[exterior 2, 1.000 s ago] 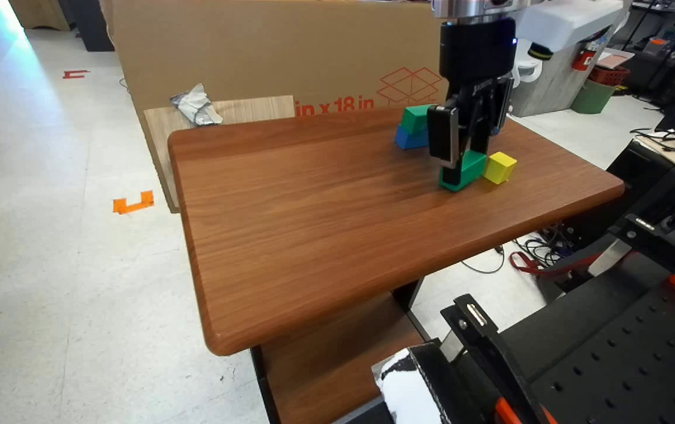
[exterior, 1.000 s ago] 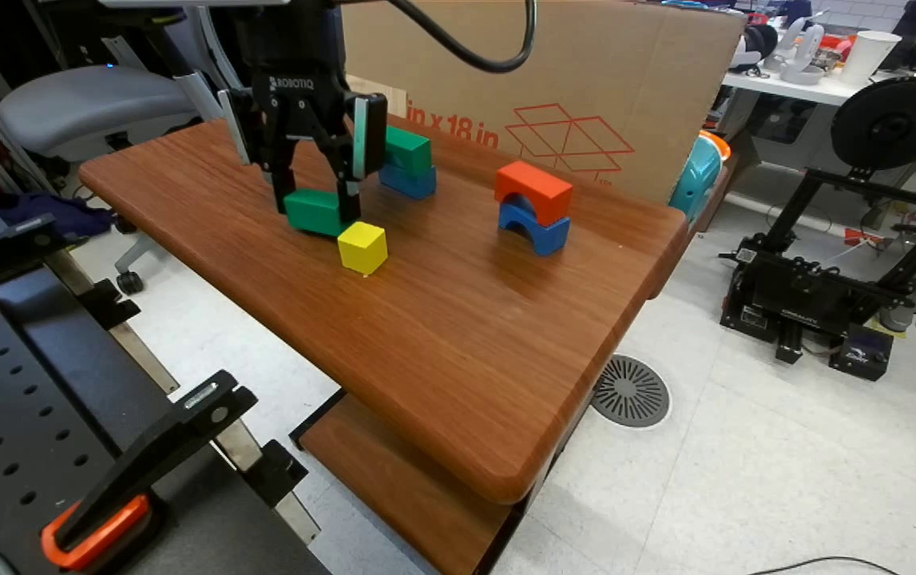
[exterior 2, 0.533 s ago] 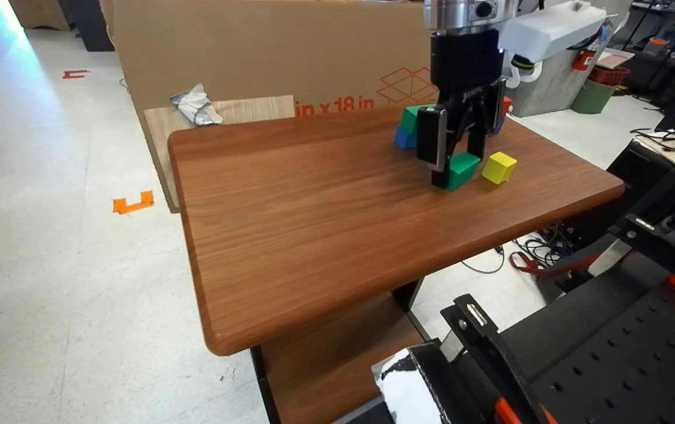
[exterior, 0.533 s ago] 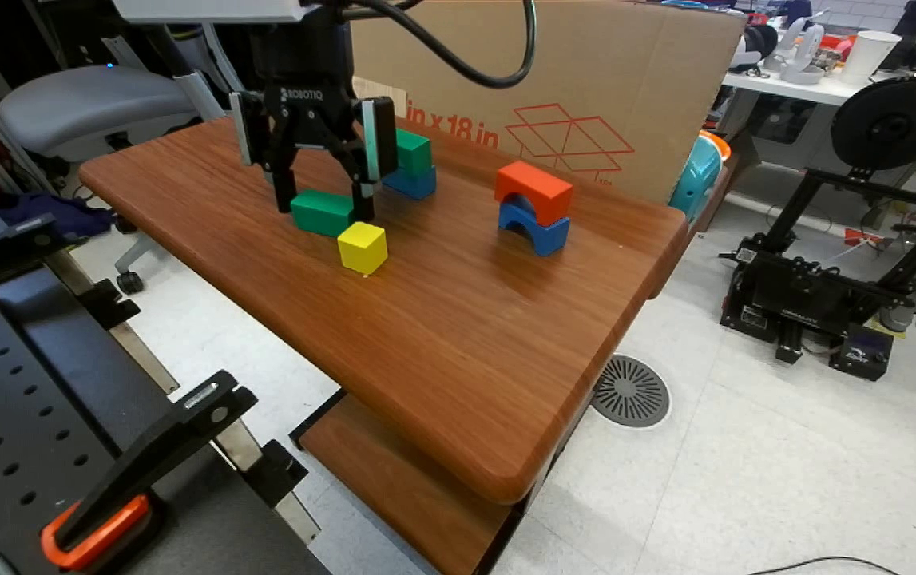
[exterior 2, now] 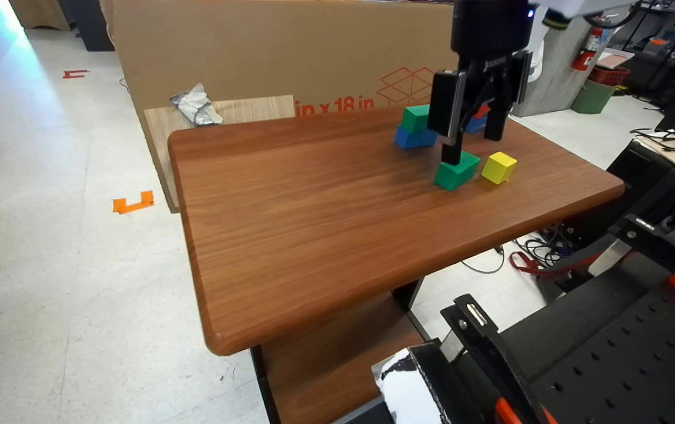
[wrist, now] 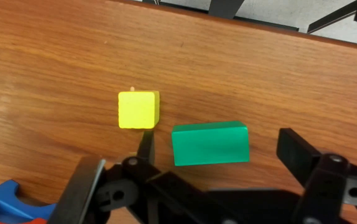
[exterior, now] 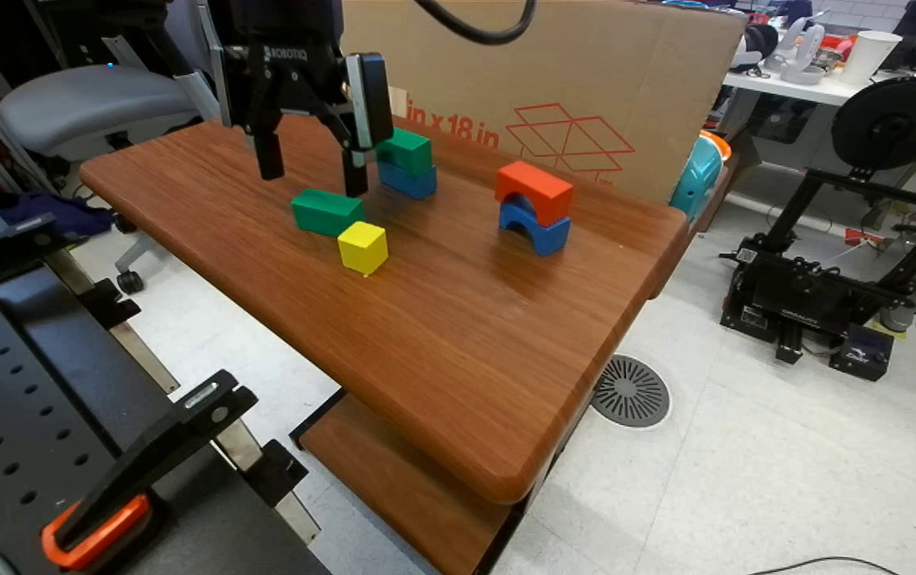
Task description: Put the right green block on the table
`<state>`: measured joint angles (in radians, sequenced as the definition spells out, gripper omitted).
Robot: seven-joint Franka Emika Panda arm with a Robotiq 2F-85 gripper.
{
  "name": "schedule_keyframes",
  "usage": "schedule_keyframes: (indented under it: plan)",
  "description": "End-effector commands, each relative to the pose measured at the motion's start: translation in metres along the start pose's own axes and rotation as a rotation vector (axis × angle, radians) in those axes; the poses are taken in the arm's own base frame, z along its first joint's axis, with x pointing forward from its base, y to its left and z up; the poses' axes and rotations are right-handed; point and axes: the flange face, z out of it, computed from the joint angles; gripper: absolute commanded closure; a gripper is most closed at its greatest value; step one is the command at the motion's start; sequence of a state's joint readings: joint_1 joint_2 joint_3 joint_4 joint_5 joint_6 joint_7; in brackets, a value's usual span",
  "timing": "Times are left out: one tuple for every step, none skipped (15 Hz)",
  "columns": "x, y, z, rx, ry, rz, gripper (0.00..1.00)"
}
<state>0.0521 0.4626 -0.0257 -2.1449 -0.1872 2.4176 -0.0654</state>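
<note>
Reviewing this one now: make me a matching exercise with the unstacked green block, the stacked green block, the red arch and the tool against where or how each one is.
Column one
1. Unstacked green block
2. Stacked green block
3. Red arch
4. Tool

Column two
A. On top of a blue arch
B. Open above the table, holding nothing
C. On the table, beside the yellow cube
D. On top of a blue block

Pairs: 1-C, 2-D, 3-A, 4-B

1 wide teal-green block [exterior: 327, 213] lies flat below the gripper [exterior: 313, 172], apart from it. The reddish-brown, wood-grain table [exterior: 458, 335] bears the block.
</note>
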Motion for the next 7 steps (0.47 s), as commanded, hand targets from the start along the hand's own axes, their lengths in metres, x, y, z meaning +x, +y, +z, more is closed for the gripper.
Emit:
schedule_keyframes:
  plan:
    - [-0.040,0.020,-0.041,0.060,0.033,0.068,0.00]
    - [-0.047,0.028,-0.049,0.061,0.032,0.095,0.00]
    - [-0.023,0.018,-0.030,0.040,0.029,0.068,0.00]
    - [-0.030,0.025,-0.038,0.044,0.033,0.085,0.00]
    - [-0.036,0.030,-0.044,0.045,0.035,0.095,0.00]
    - [-0.040,0.031,-0.047,0.046,0.037,0.099,0.00]
    - [-0.041,0.031,-0.047,0.046,0.036,0.099,0.00]
